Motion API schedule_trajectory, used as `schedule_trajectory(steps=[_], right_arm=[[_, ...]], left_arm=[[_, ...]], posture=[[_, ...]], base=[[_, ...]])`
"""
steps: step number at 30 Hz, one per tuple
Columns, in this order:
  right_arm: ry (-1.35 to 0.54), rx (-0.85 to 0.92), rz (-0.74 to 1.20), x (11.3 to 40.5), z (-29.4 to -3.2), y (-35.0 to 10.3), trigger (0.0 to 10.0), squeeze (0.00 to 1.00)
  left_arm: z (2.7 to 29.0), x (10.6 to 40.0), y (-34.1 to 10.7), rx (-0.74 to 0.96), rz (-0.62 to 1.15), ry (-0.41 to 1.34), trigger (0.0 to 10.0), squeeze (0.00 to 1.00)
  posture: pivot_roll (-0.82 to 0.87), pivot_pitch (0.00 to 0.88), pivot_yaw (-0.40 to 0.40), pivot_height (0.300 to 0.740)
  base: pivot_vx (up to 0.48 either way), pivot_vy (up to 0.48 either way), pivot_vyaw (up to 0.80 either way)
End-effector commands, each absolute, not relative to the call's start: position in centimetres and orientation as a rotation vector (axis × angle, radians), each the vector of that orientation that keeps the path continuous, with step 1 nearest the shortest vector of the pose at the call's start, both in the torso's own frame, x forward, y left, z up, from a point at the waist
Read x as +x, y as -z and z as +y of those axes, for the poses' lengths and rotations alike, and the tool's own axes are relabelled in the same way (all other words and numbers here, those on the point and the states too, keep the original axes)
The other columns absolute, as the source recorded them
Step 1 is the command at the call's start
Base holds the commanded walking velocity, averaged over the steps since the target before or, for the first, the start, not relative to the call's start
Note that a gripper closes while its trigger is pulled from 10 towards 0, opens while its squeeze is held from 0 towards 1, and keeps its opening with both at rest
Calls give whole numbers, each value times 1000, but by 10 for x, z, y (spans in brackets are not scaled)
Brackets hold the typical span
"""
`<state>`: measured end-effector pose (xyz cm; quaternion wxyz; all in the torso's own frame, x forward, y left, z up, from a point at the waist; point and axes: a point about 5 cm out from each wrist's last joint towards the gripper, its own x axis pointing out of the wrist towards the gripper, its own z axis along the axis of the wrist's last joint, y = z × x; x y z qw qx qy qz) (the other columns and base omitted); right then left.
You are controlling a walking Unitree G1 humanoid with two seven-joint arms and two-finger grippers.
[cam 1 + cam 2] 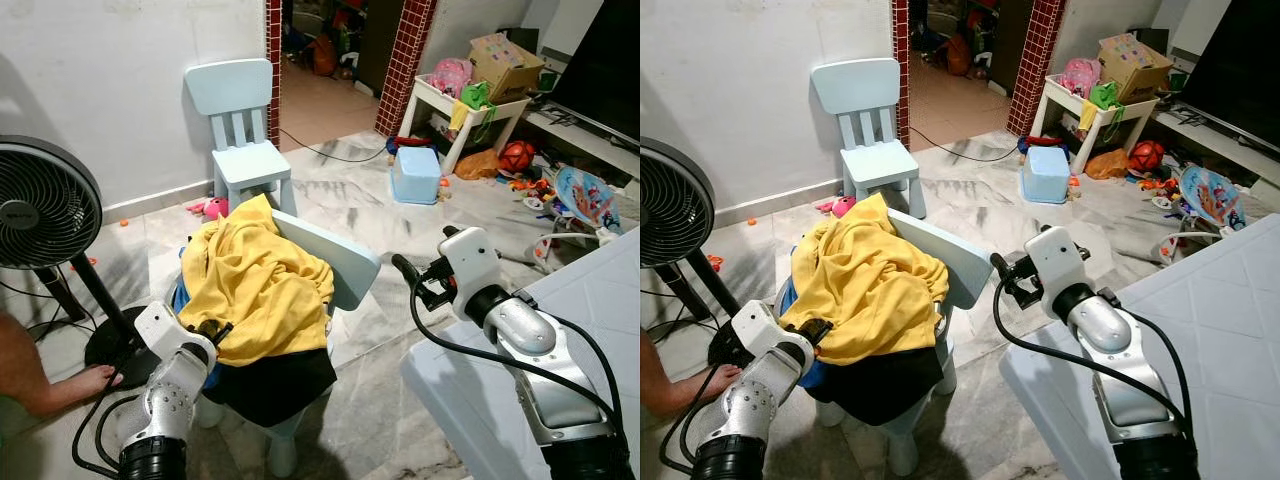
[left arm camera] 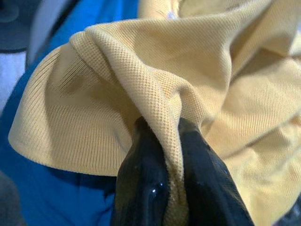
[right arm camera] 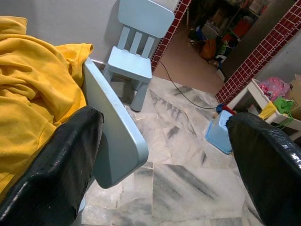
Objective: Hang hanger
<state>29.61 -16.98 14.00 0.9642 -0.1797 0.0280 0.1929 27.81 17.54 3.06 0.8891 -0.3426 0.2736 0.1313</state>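
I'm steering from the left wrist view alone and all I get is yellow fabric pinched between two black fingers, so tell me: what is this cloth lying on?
Observer: The yellow garment is draped over a light blue child's chair, with blue and dark clothes under it.
Operator: Where is the other arm?
Observer: The right gripper is open and holds nothing, hovering beside the chair's backrest.
Operator: Anyone near?
Observer: Yes, a person's foot rests on the floor by a standing fan, on the robot's left.
Operator: Where exactly does my gripper grip?
Observer: The left gripper holds the garment's lower edge, on the chair's left side.
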Motion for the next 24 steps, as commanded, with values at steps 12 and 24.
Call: schedule_trajectory(steps=[12, 24], right_arm=[[-387, -339, 52, 299, -161, -134, 10000, 0], [-389, -306, 50, 300, -150, -127, 10000, 0]], left_arm=[[168, 273, -45, -267, 573, 75, 0, 0], [140, 222, -51, 437, 703, 915, 0, 0]], posture=[[-111, 0, -45, 740], [-82, 0, -18, 740]], base=[[0, 0, 0], [0, 0, 0]])
